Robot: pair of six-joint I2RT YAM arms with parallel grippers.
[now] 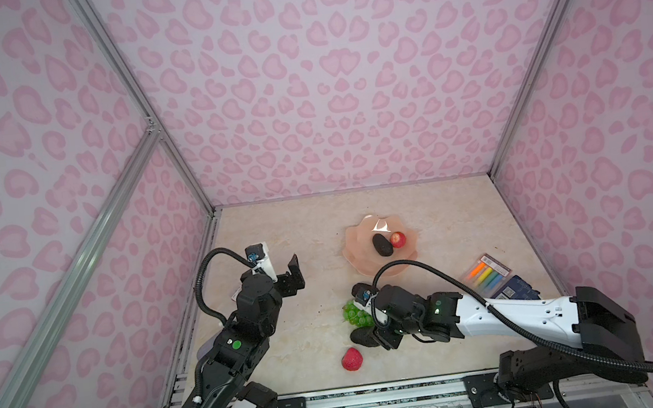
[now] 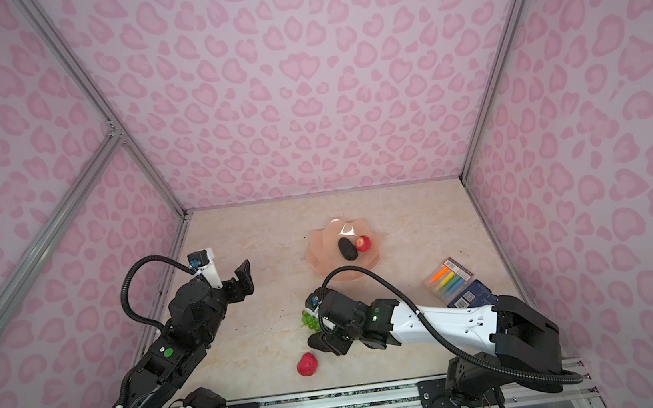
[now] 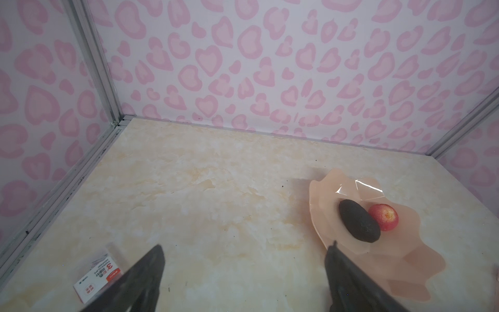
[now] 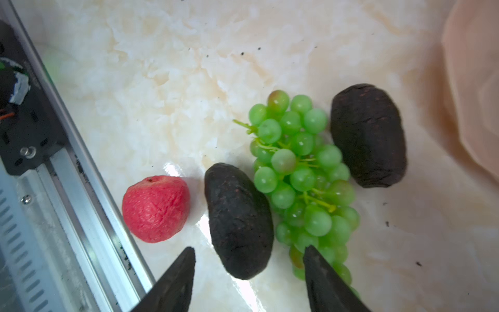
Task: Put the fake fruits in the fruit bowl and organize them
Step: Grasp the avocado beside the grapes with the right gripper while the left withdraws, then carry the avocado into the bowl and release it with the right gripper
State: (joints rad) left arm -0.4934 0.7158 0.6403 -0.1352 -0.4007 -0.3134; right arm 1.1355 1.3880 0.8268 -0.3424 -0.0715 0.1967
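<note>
The peach-pink fruit bowl stands mid-table and holds a dark avocado beside a small round red fruit. To its left and raised off the table, my left gripper is open and empty. Near the front, my right gripper hangs low and open, its jaws standing either side of the near end of a second dark avocado without touching it. The green grape bunch lies against that avocado. A third avocado lies past the grapes. The red strawberry is by the front rail.
A pack of coloured highlighters and a dark blue box lie at the right, near the right arm. A small red-white packet lies under the left gripper. The metal front rail and pink walls bound the table.
</note>
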